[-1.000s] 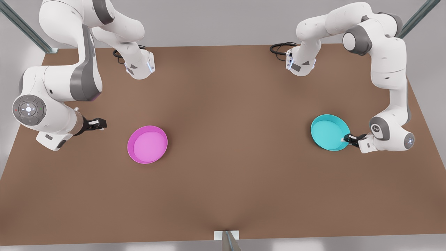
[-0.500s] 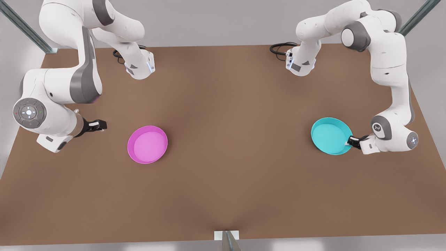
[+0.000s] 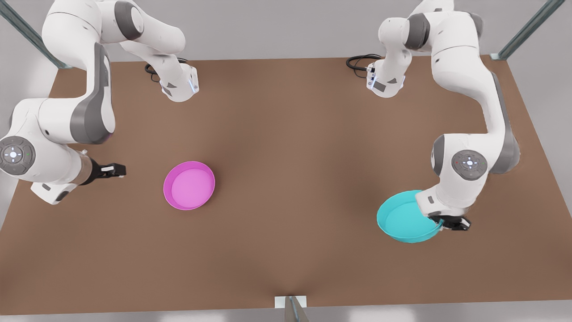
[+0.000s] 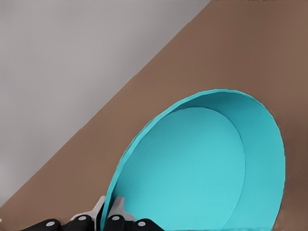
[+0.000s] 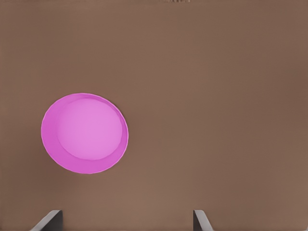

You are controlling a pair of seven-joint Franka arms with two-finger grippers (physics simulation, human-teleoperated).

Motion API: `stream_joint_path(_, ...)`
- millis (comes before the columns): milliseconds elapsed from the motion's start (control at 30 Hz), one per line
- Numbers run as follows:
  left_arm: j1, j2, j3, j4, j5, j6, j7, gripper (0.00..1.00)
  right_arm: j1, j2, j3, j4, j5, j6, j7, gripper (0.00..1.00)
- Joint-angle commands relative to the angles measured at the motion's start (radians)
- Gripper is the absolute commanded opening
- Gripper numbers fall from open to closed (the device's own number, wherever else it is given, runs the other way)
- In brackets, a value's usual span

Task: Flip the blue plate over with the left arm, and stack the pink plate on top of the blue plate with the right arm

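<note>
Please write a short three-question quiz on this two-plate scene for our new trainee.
1. True or false: the pink plate lies flat on the table, untouched.
2. What is the left gripper shut on? A) blue plate B) pink plate C) nothing
3. Fill in: the right gripper, on the front view's left, waits with its fingers ____.

Key: 1 true; 2 A; 3 open.

blue plate [image 4: 192,168] between left fingers [image 4: 114,211]

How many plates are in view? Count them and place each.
2. The pink plate lies flat on the table, toward the front view's left. The blue plate, on the front view's right, is gripped at its rim by the left end effector.
</note>
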Motion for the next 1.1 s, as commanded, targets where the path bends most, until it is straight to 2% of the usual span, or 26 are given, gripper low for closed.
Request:
stream_joint_path(0, -0.172, 0.011, 0.148, 0.016, 0.122, 0.015, -0.813, 0.21, 0.001, -0.001, 0.0, 0.001, 0.004, 0.004, -0.003, 1.0)
stream_joint_path(33, -0.352, 0.013, 0.311, 0.012, 0.14, 0.021, -0.898, 0.21, -0.002, -0.001, 0.0, 0.001, 0.004, 0.004, -0.001, 1.0)
stream_joint_path(133, -0.659, 0.134, 0.627, 0.01, 0.191, 0.073, -1.077, 0.21, -0.013, -0.005, 0.0, 0.001, 0.007, 0.001, -0.003, 1.0)
stream_joint_path(200, -0.794, 0.206, 0.698, 0.004, 0.24, 0.058, -1.32, 0.21, -0.019, -0.006, 0.0, 0.002, 0.006, 0.003, -0.003, 1.0)
stream_joint_path(267, -0.949, 0.31, 0.784, -0.065, 0.321, 0.058, -1.583, 0.21, -0.019, -0.006, 0.002, 0.002, 0.006, 0.003, -0.003, 1.0)
stream_joint_path(333, -1.028, 0.414, 0.787, -0.063, 0.356, -0.019, -1.875, 0.21, -0.02, -0.006, 0.0, 0.004, 0.006, 0.003, -0.003, 1.0)
stream_joint_path(433, -1.077, 0.465, 0.764, -0.06, 0.497, -0.063, -2.07, 0.21, -0.02, -0.006, 0.0, 0.004, 0.006, 0.003, -0.004, 1.0)
stream_joint_path(533, -1.084, 0.456, 0.628, -0.086, 0.734, -0.236, -2.432, 0.21, -0.039, -0.003, -0.003, 0.028, 0.004, 0.013, -0.003, 1.0)
stream_joint_path(567, -1.082, 0.456, 0.568, -0.143, 0.841, -0.266, -2.607, 0.21, -0.043, -0.001, -0.001, 0.031, 0.004, 0.021, -0.001, 1.0)
stream_joint_path(767, -0.975, 0.517, 0.41, -0.201, 1.149, -0.271, -2.956, 0.21, -0.066, -0.001, 0.003, 0.028, 0.029, 0.046, -0.016, 1.0)
stream_joint_path(1067, -0.975, 0.586, 0.35, -0.208, 1.162, -0.271, -2.98, 0.21, -0.059, 0.0, 0.006, 0.024, 0.03, 0.056, -0.004, 1.0)
